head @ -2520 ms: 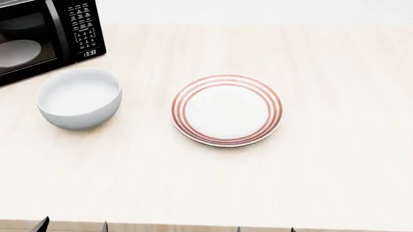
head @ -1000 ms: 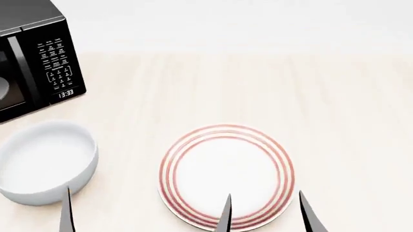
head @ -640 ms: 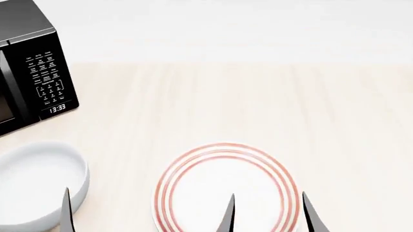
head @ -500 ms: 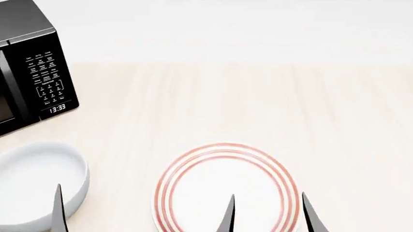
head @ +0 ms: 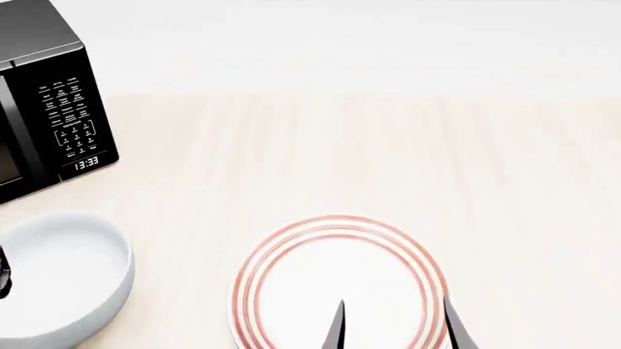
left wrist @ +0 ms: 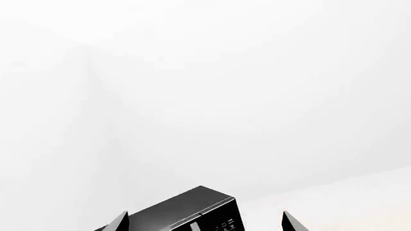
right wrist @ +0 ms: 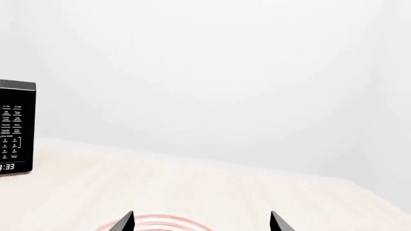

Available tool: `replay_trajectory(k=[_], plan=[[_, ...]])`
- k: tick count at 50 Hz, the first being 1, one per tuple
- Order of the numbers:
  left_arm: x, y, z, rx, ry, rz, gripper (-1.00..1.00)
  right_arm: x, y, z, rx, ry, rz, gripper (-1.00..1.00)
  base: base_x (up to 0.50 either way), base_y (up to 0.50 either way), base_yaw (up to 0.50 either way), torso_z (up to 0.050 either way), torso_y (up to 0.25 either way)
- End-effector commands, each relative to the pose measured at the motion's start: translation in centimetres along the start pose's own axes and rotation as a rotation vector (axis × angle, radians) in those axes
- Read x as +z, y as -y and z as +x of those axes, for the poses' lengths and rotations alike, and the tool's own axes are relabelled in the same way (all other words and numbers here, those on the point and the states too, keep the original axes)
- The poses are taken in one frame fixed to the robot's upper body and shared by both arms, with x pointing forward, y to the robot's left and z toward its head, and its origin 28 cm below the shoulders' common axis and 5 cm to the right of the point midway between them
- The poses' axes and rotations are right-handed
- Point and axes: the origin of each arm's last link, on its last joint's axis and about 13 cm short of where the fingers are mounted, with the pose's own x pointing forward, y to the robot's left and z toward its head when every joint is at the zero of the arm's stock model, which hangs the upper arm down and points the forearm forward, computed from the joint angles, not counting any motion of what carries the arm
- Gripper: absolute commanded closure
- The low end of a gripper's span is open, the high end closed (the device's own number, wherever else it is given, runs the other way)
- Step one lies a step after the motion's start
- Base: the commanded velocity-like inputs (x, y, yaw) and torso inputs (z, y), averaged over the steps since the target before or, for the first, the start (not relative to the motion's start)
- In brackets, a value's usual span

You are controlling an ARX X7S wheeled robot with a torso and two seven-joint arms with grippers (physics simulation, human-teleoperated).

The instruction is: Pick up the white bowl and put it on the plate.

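White bowl [head: 60, 276] — lower left of the head view, upright on the tabletop [head: 388, 160], plain and deep, partly cut off by the left and bottom edges. Sits just below the black microwave [head: 49, 102], apart from it, and well to the left of the plate [head: 339, 280].

Plate — lower centre of the head view, flat on the tabletop, two red rings at the rim, lower part cut off by the bottom edge. Bare of anything; bowl not on it.

Right tool [head: 392, 326] — two dark pointed fingertips [head: 336, 327] rising from the bottom edge of the head view, over the near part of the plate; spread apart with a clear gap, nothing between them. Same spread tips at the bottom of the right wrist view [right wrist: 201, 221], with a sliver of the plate's rim [right wrist: 157, 221] between them.

Left tool [left wrist: 202, 221] — two dark tips at the bottom of the left wrist view, set wide apart, holding nothing; microwave [left wrist: 186, 211] visible between them. In the head view only a small dark piece at the left edge [head: 4, 276], beside the bowl; contact impossible to tell.

Microwave — upper left of the head view, keypad facing right, clock reading 13:33.
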Motion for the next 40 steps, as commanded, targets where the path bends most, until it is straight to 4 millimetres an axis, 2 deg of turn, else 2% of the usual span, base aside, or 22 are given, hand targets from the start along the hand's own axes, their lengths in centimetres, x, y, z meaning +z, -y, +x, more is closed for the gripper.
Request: replay_trajectory(k=[1,3,6,9,15,40], plan=[[-2.9,-2.7,3.2,0.077,-0.283,-0.174,-1.00,-0.3,0.1,0.1,-0.016,0.015,-0.017,-1.00,0.00,0.00,0.00,0.000,0.000],[-3.6,-2.8,3.6,0.085,-0.320,-0.167,-1.00,-0.1,0.1,0.1,-0.016,0.019,-0.018,-1.00,0.00,0.00,0.00,0.000,0.000],[-4.7,-2.8,4.3,0.069,-0.402,-0.260,-1.00,-0.1,0.1,0.1,-0.013,0.020,-0.018,-1.00,0.00,0.00,0.00,0.000,0.000],[-6.2,-3.0,5.7,0.090,-0.489,-0.253,-1.00,-0.3,0.0,0.1,-0.014,0.017,-0.024,-1.00,0.00,0.00,0.00,0.000,0.000],[-7.4,-3.1,6.8,0.068,-0.577,-0.316,-1.00,-0.4,0.1,0.1,-0.018,0.013,-0.022,-1.00,0.00,0.00,0.00,0.000,0.000],[-13.2,-1.9,7.0,0.102,-0.754,-0.328,-1.00,-0.4,0.1,0.1,-0.014,0.009,-0.013,-1.00,0.00,0.00,0.00,0.000,0.000]])
